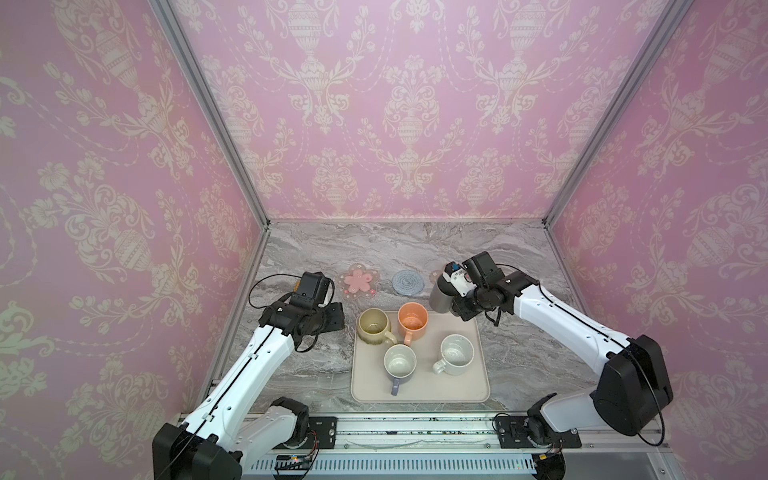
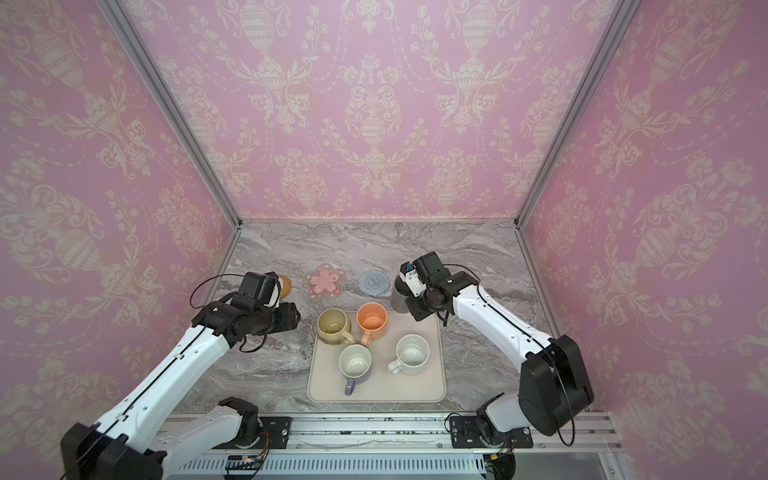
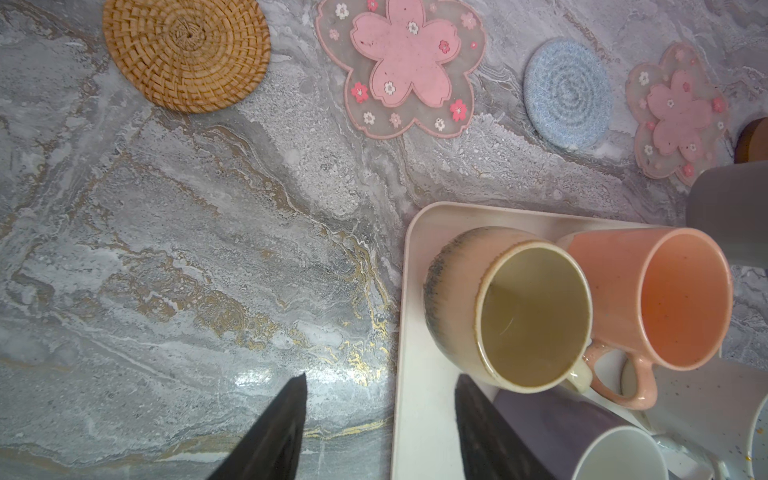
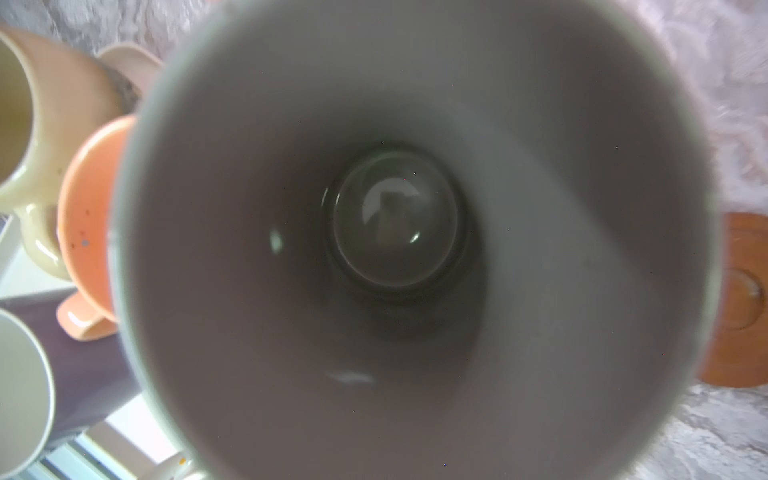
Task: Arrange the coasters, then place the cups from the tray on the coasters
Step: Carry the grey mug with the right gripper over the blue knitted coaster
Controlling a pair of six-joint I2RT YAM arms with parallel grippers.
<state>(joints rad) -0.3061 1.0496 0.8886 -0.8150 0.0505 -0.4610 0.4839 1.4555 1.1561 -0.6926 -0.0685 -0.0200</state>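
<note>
Dark grey mug [image 4: 395, 340] is pinched in the near-closed right hand [image 1: 451, 287].

No legible text, label, brand, number or sign in any view. Markings are decorative only: pink flower motifs on the two clear coasters [image 3: 409, 66] [image 3: 675, 112] lying on the counter [image 3: 187, 249], and a cream urn-and-garland ornament on the pink wallpaper [image 1: 409, 104]. A small white mark on the left arm's wrist housing [image 1: 281, 308] is too small to read in both top views.
</note>
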